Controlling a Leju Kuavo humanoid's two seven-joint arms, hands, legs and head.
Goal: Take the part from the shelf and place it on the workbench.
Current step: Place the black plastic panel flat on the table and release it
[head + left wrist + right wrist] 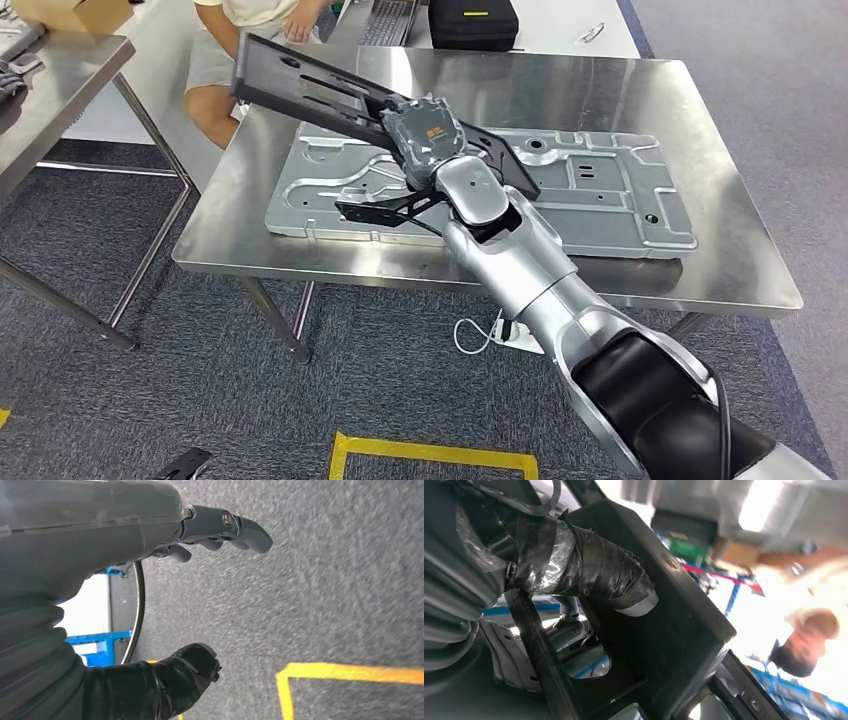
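Observation:
My right hand (425,135) grips a long flat black part (310,92) and holds it tilted above the steel workbench (690,130), one end raised toward the far left. In the right wrist view the taped thumb (594,567) presses on the black part (674,625). Under it a large grey stamped metal panel (590,195) lies flat on the bench. My left hand (215,530) hangs over the grey carpet with its fingers apart and nothing in it.
A person in shorts (215,60) sits behind the bench's far left corner. Another steel table (60,90) stands at the left. A black case (472,22) lies on a white table behind. Yellow floor tape (430,455) marks the carpet near me.

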